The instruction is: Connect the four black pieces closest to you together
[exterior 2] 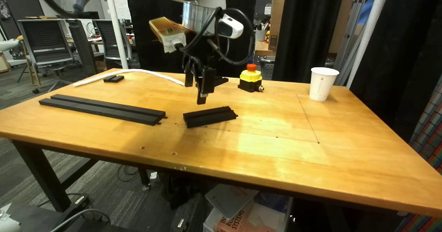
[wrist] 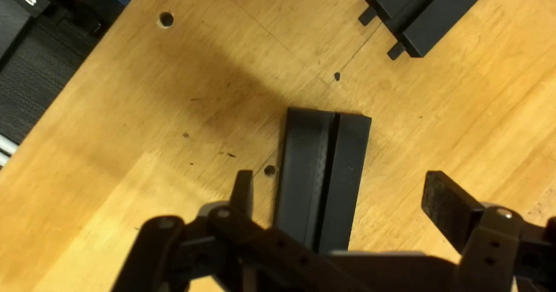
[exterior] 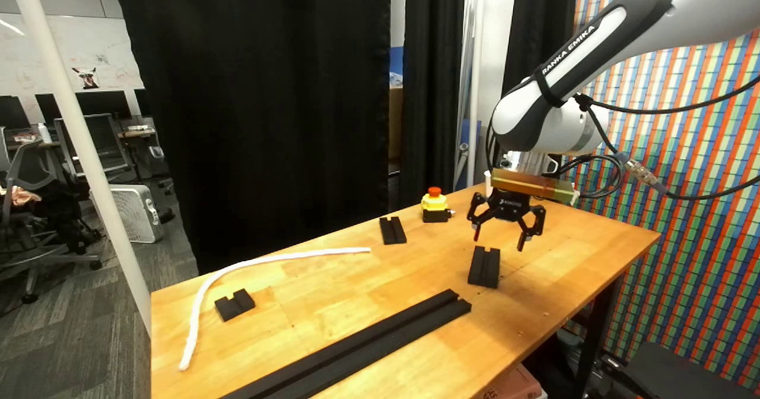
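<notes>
- Beneath my pincer spreads the table (exterior 2: 262,145); it will not give, so I should come down slowly and stop short of knocking the wood.
- Beyond my fingertips, past the short piece, the long black strip (exterior 2: 103,112) lies flat at a slant to me. I take it for the other pieces already joined, though I can make out no seams.
- My pincer (exterior: 499,242) hangs above the table, jaws spread wide, holding nothing. I judge the step in hand to be picking up the last piece.
- Just below me lies that short black piece (wrist: 323,179), untouched. It sits slightly askew to my jaws, so a small turn first should bring its long sides square to them.
- My fingers (wrist: 243,192) seem not quite centred over it. I'd shift until both would meet its sides together, low down; closing off-centre would probably drag or twist it.
- Two tabs (wrist: 396,51) jut from the strip's end nearest me. Once gripped, the piece will want swinging into line and pressing straight onto them; any tilt could jam it.
- Finest guide of all, the groove (wrist: 327,170) along the piece beneath me: I'd match it to the strip's own before pushing.
</notes>
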Motion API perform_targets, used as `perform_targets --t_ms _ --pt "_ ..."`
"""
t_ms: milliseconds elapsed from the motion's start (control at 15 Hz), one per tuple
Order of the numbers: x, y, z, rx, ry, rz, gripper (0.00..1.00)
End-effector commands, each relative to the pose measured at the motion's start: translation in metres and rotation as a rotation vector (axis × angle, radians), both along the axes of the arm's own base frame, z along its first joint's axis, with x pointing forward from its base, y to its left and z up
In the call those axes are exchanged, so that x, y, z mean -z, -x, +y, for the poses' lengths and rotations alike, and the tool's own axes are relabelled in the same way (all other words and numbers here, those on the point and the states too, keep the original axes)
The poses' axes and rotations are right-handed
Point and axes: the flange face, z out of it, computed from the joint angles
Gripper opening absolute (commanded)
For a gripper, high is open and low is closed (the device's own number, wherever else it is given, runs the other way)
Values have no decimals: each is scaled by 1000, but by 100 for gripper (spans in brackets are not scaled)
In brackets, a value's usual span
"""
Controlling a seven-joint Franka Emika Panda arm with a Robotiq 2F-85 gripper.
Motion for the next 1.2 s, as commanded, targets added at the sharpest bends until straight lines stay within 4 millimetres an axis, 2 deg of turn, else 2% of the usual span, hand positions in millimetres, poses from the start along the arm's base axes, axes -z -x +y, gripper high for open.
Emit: perform_targets --t_ms 0,267,467,800,1133 --pt "17 -17 -2 -115 -29 21 100" --pt "43 -30 -6 -176 -33 74 100" --pt "55 -40 -11 -170 -33 115 100" --pt "65 -58 -16 -137 -38 149 100" --pt "73 -66 -17 -70 -40 165 100"
